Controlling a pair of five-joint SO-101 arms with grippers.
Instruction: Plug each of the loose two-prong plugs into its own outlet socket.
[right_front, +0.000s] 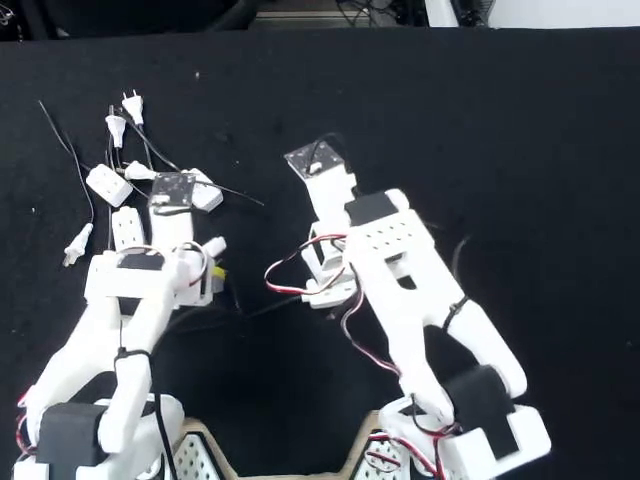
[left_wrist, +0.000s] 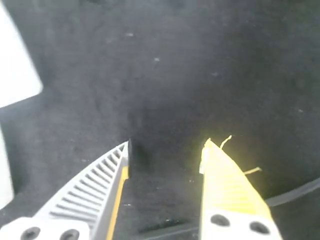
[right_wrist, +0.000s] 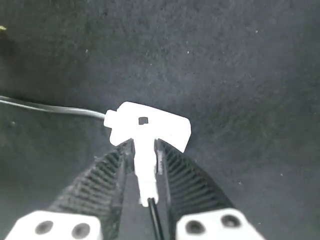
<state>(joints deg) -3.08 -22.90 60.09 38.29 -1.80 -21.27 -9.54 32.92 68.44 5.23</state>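
Note:
In the right wrist view my right gripper (right_wrist: 145, 146) is shut on a white two-prong plug (right_wrist: 146, 167). The plug's front end sits against a white outlet socket (right_wrist: 150, 127) on the black cloth. From above, that gripper (right_front: 318, 162) is at mid table. My left gripper (left_wrist: 165, 145) stands open over bare cloth, with nothing between its grey and yellow fingers. Seen from above, it (right_front: 175, 188) hovers among several white sockets (right_front: 108, 184). Loose plugs lie at the far left (right_front: 132, 103), (right_front: 116, 127), (right_front: 77, 243).
Thin black wires (right_front: 62, 145) trail from the plugs and sockets across the left of the black cloth (right_front: 520, 150). A white block (left_wrist: 15, 65) lies close beside the left gripper. The cloth on the right side is bare.

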